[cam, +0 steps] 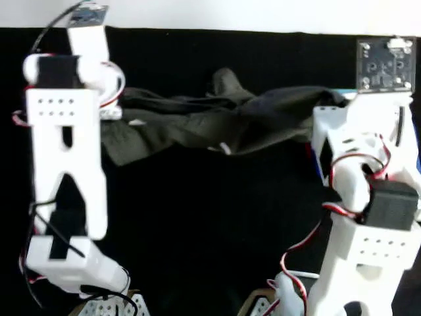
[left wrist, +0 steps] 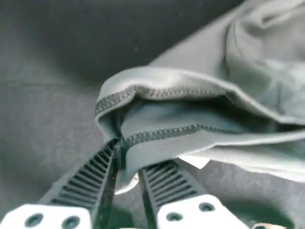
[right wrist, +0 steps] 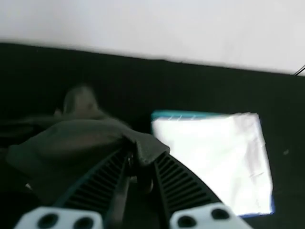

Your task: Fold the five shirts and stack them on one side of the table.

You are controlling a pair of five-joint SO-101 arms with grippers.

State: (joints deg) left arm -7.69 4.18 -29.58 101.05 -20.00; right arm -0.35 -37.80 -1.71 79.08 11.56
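A dark grey shirt (cam: pixel 210 122) lies crumpled in a long band across the back of the black table, between my two arms. My left gripper (left wrist: pixel 125 148) is shut on the stitched hem of this shirt (left wrist: pixel 214 109) at its left end, well above the table. My right gripper (right wrist: pixel 138 160) is shut on a fold of the shirt (right wrist: pixel 71 138) at its right end, held high above the table. Just beyond the right gripper lies a flat stack of folded shirts (right wrist: pixel 214 157), white on top with teal and blue edges under it.
The black table cloth (cam: pixel 217 224) stretches bare in front of the shirt, between the arms. A white wall (right wrist: pixel 152 24) runs behind the table's far edge. A teal sliver of the folded stack (cam: pixel 343 91) peeks out beside the right arm (cam: pixel 362 197).
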